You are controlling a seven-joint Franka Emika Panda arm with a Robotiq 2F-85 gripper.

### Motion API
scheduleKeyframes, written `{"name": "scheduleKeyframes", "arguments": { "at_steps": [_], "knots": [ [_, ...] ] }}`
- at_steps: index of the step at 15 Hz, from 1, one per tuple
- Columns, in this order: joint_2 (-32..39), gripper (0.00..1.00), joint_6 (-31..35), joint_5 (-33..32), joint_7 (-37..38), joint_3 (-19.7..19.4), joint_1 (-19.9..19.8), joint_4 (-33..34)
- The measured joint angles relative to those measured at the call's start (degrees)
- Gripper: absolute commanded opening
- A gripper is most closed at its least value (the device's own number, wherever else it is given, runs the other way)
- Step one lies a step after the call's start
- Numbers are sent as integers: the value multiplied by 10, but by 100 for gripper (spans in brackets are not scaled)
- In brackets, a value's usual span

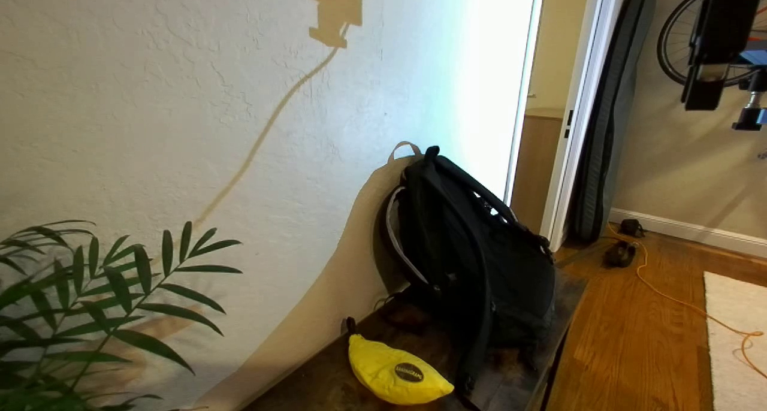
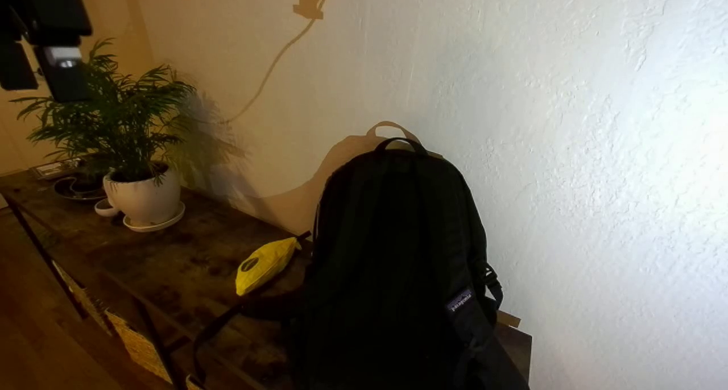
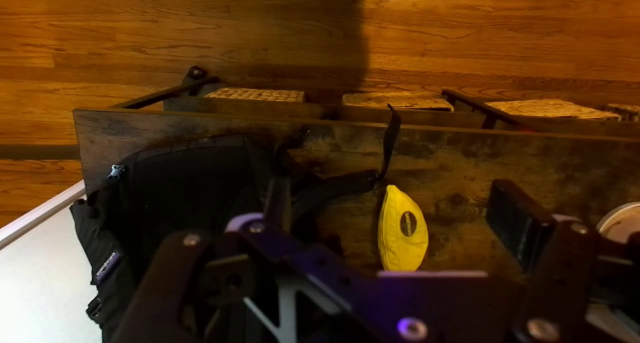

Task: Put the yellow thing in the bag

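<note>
The yellow thing, a banana-shaped pouch with a dark oval label, lies on the dark wooden tabletop in both exterior views point(image 1: 392, 372) point(image 2: 267, 265). It shows in the wrist view point(image 3: 400, 238), its lower end hidden by the gripper. The bag, a black backpack, stands beside it against the wall in both exterior views point(image 1: 509, 273) point(image 2: 392, 236) and at left in the wrist view point(image 3: 195, 183). I cannot tell whether it is unzipped. My gripper point(image 3: 399, 210) is open and empty, well above the yellow thing, fingers apart on either side. It shows at the exterior views' edges point(image 1: 704, 90) point(image 2: 42, 71).
A bag strap point(image 3: 345, 185) lies on the tabletop point(image 3: 500, 158) close to the yellow thing's tip. A potted plant point(image 2: 145, 194) stands farther along, with a small white dish point(image 2: 106, 208). The wall point(image 2: 569, 151) runs behind the bag. Woven baskets point(image 3: 400, 100) sit below the table edge.
</note>
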Motion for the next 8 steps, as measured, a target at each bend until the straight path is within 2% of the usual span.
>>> {"name": "scheduleKeyframes", "arguments": {
  "at_steps": [8],
  "knots": [
    [4,100,15,0,7,1,0,0]
  ]
}}
